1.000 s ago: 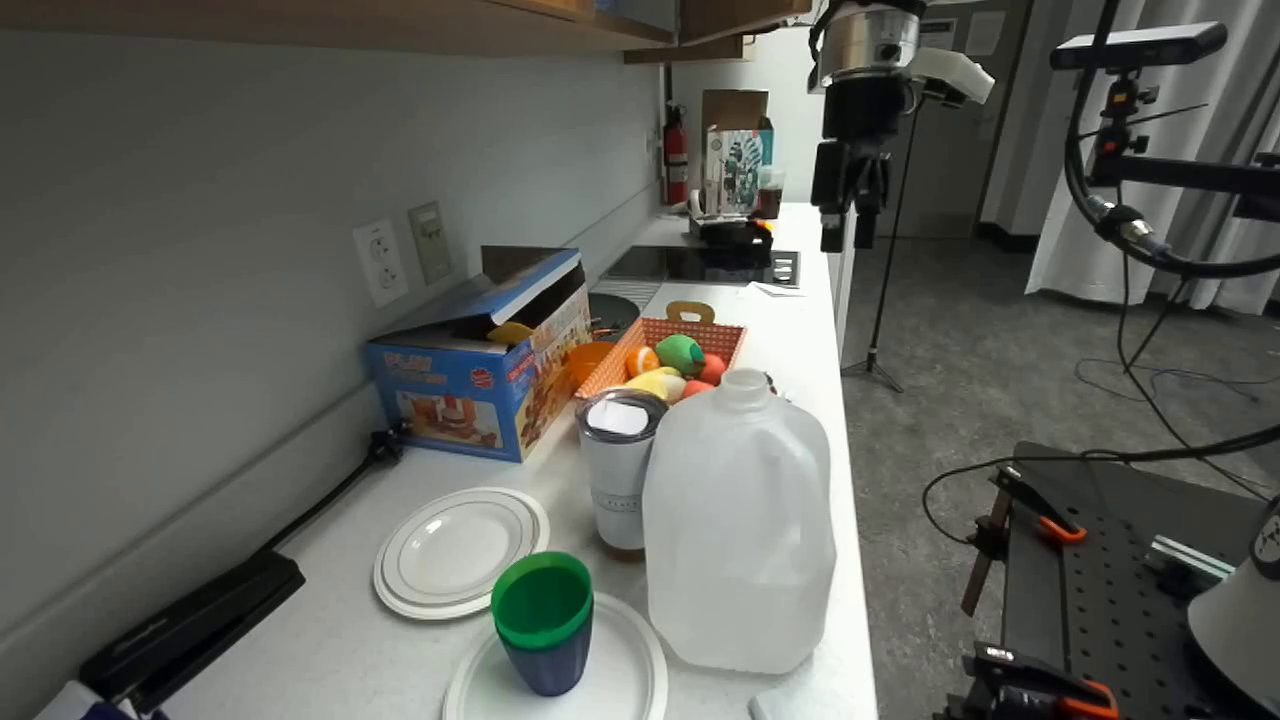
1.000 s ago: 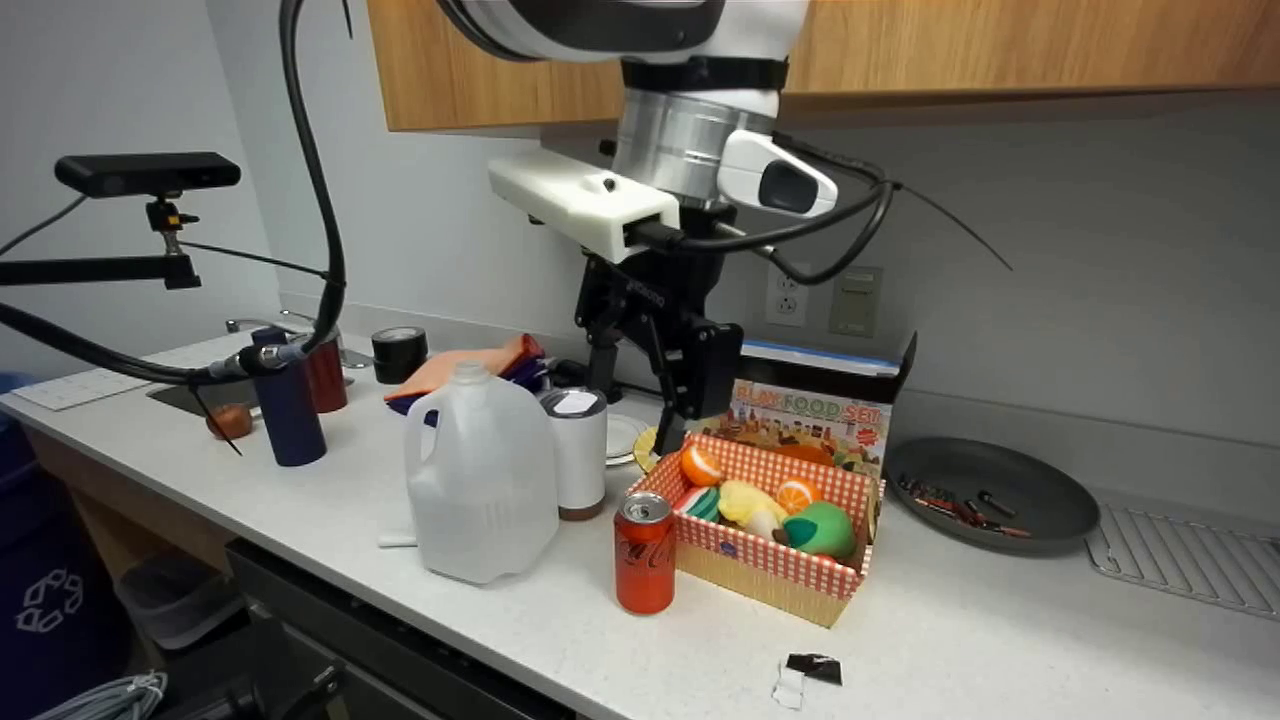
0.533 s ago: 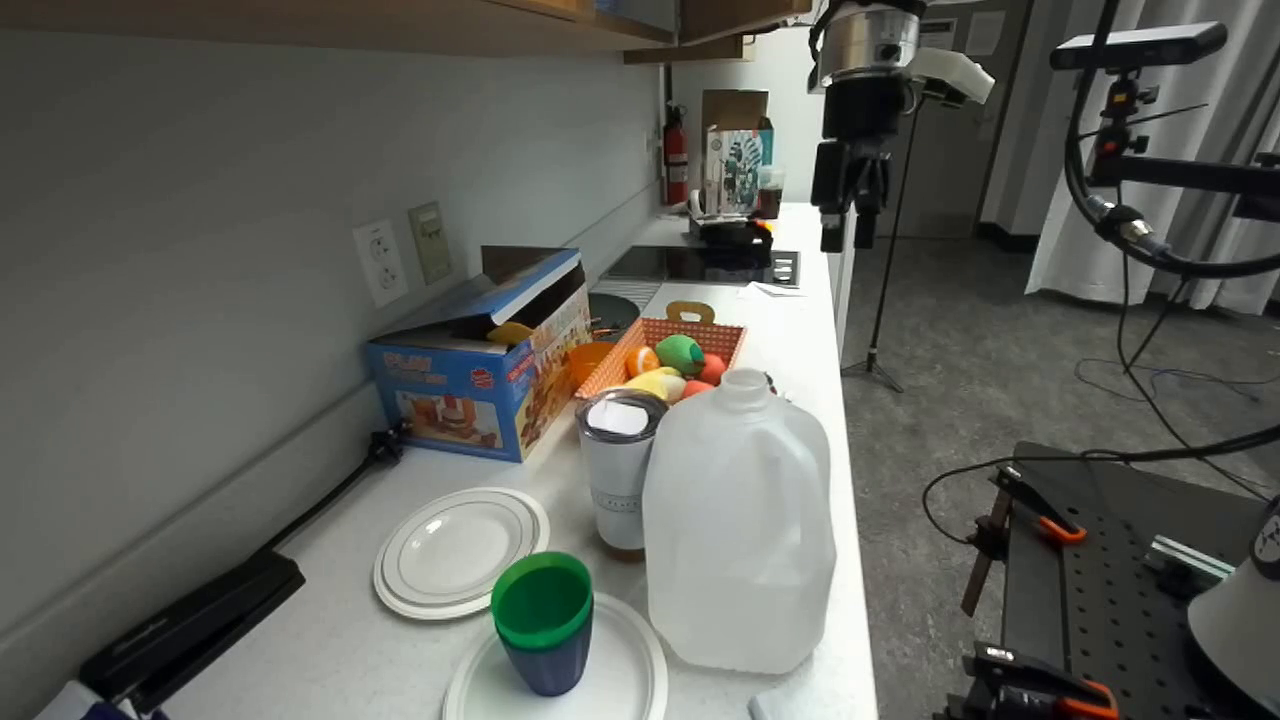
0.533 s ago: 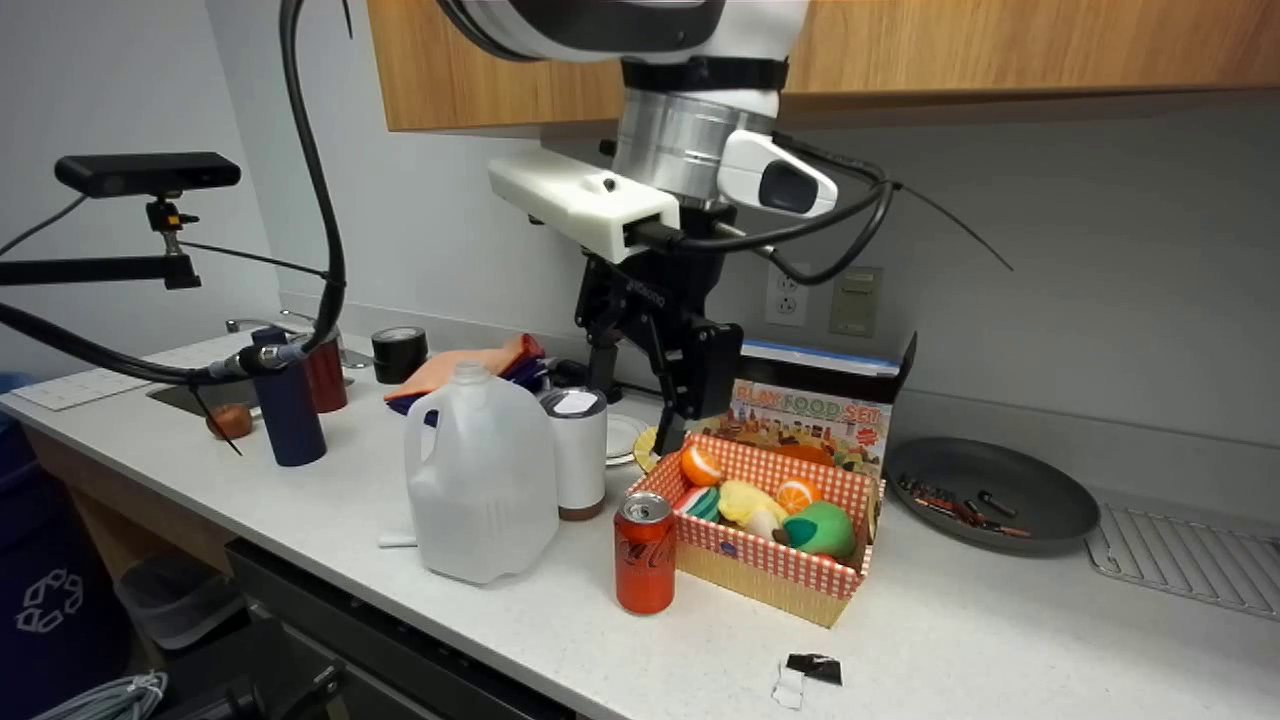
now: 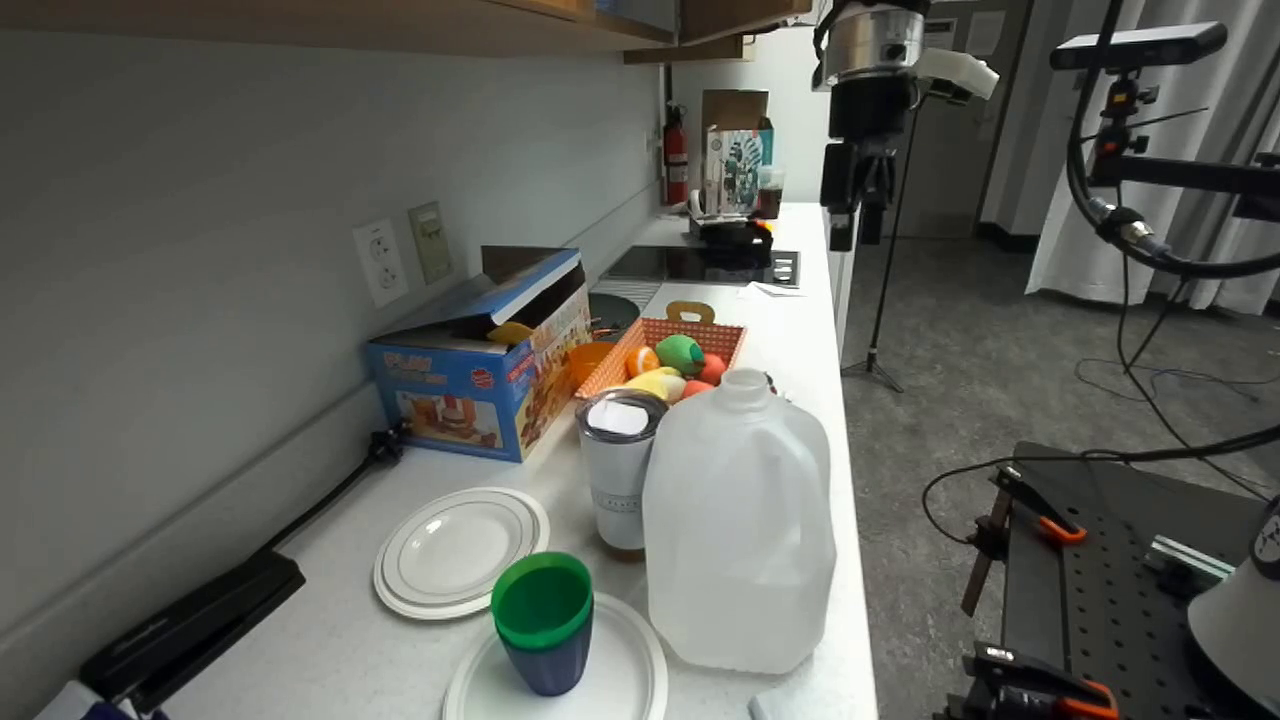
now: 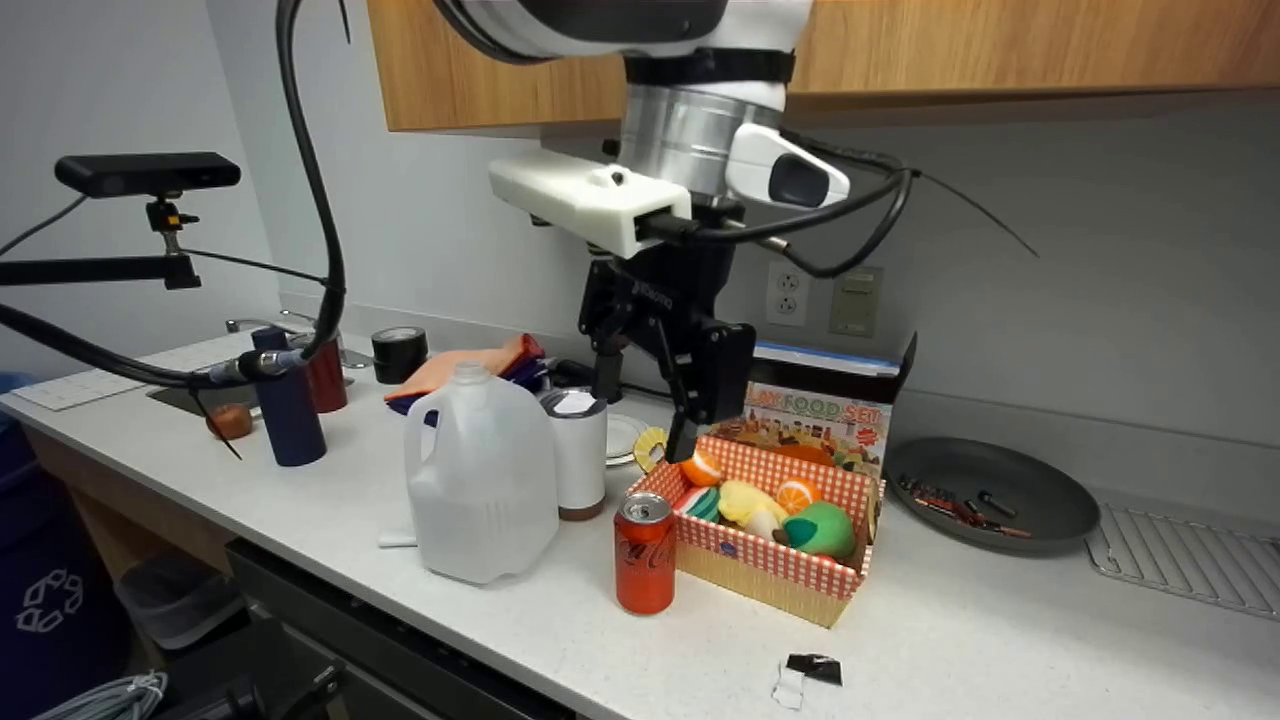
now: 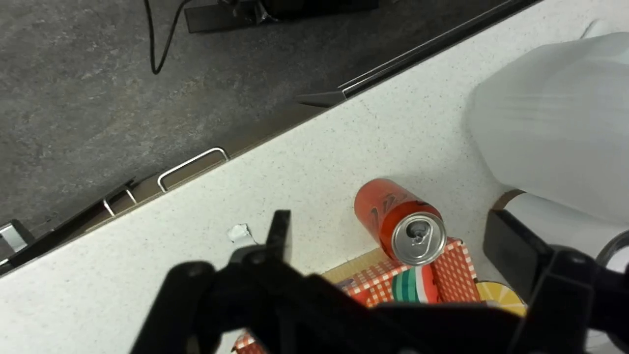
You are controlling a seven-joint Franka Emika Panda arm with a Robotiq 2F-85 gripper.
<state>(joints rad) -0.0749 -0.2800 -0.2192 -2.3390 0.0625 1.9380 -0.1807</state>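
Note:
My gripper (image 7: 394, 228) is open and empty, its fingers wide apart. It also shows in both exterior views (image 6: 645, 412) (image 5: 857, 230), in the air above the counter. A red soda can (image 6: 645, 565) stands upright, its top opened. In the wrist view the can (image 7: 381, 206) appears between the two fingers, untouched and lower down. Right beside the can is a red-and-white checkered box (image 6: 755, 580) filled with toy food, including a green toy (image 6: 818, 530) and a yellow one (image 6: 745, 502). The gripper's body hides part of this box in the wrist view.
A translucent jug (image 6: 485, 490) and a white tumbler (image 6: 580, 450) stand beside the can. A blue toy-food carton (image 5: 450, 400) is behind the box. A dark pan (image 6: 1000, 500) and wire rack (image 6: 1190, 560) lie to one side. A wooden cabinet (image 6: 1000, 50) hangs above. Stacked cups (image 5: 543, 610) stand on a plate.
My gripper has shifted slightly to the right in both exterior views, with a small turn, during the last half second. It stays open. The can, box and jug have not moved.

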